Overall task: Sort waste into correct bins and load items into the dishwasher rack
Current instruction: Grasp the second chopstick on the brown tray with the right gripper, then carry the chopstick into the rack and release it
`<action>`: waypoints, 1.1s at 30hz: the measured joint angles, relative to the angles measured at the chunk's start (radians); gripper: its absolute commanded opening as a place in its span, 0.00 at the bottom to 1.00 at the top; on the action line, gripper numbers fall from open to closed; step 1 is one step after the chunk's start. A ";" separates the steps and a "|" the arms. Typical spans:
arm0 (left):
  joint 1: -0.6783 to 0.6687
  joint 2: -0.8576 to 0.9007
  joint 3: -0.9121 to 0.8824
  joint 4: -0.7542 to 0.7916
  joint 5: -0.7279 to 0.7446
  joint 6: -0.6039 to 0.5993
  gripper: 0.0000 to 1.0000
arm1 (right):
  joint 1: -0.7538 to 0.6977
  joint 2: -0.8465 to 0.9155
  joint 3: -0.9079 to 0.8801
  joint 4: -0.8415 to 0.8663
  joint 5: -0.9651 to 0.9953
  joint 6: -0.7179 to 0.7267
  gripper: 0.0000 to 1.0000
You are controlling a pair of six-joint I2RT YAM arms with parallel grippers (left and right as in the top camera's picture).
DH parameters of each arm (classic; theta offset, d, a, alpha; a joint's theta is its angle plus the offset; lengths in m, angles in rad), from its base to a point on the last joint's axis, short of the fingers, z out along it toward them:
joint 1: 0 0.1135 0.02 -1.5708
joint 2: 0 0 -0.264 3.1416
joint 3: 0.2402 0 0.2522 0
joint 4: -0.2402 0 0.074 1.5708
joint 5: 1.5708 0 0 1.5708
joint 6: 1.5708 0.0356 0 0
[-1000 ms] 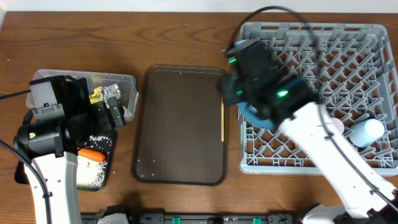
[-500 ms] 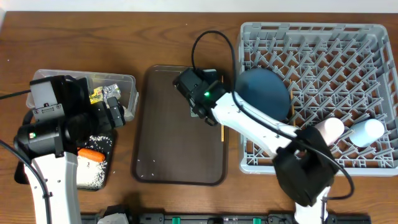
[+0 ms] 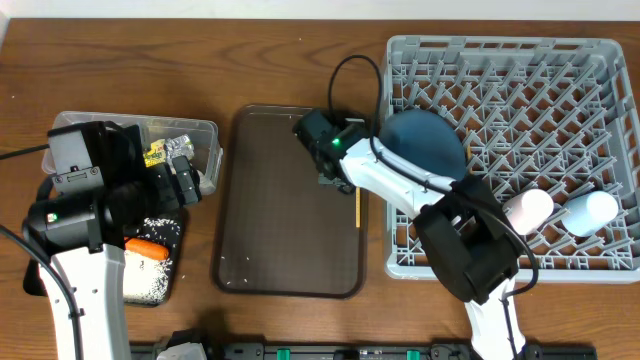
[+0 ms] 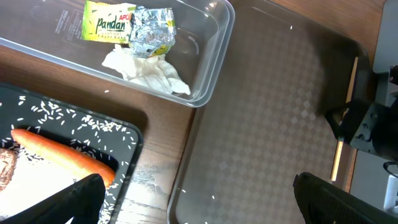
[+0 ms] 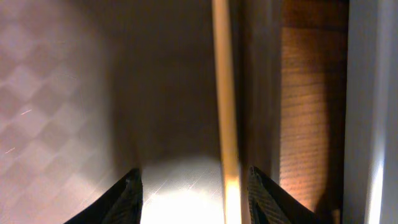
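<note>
Where the dark-brown serving tray (image 3: 290, 240) ends on its right, the grey dishwasher rack (image 3: 560, 80) stands just beside it, apart by a strip of bare table.

- Blue plate (image 3: 425, 140): propped among the pegs in the part of the rack nearest the serving tray.
- Clear tub (image 3: 208, 130): just left of the serving tray, at its far corner.
- Black tray (image 3: 165, 285): left of the serving tray, at its near corner, partly under the left arm.
- Left gripper (image 4: 199, 205): hangs near the serving tray's left rim, fingers spread wide, nothing between them.
- Right gripper (image 5: 194, 194): low over the serving tray's right rim – jaws apart and astride the chopsticks (image 5: 225, 93), not pinching them.
- Pink cup (image 3: 527, 210) and light-blue cup (image 3: 588, 212): on their sides in the rack, on the side far from the serving tray.
- Carrot (image 4: 62, 154): on the black tray.
- Wrapper (image 4: 127, 25) and tissue (image 4: 149, 71): in the tub, touching.
- Chopsticks: inside the serving tray along its right rim; one stick or two, I cannot tell.
- Brown lump (image 4: 5, 167): beside the carrot, cut off by the frame.
- Rice grains (image 4: 68, 118): scattered on the black tray around the carrot.
</note>
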 measured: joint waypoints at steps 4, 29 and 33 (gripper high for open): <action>0.000 0.000 0.000 0.000 0.000 0.000 0.98 | -0.018 0.002 0.000 0.001 -0.032 0.011 0.35; 0.000 0.000 0.000 0.000 0.000 0.000 0.98 | -0.012 -0.158 0.021 -0.019 -0.180 -0.266 0.01; 0.000 0.000 0.000 0.000 0.000 0.000 0.98 | -0.021 -0.402 0.066 -0.059 -0.189 -0.360 0.01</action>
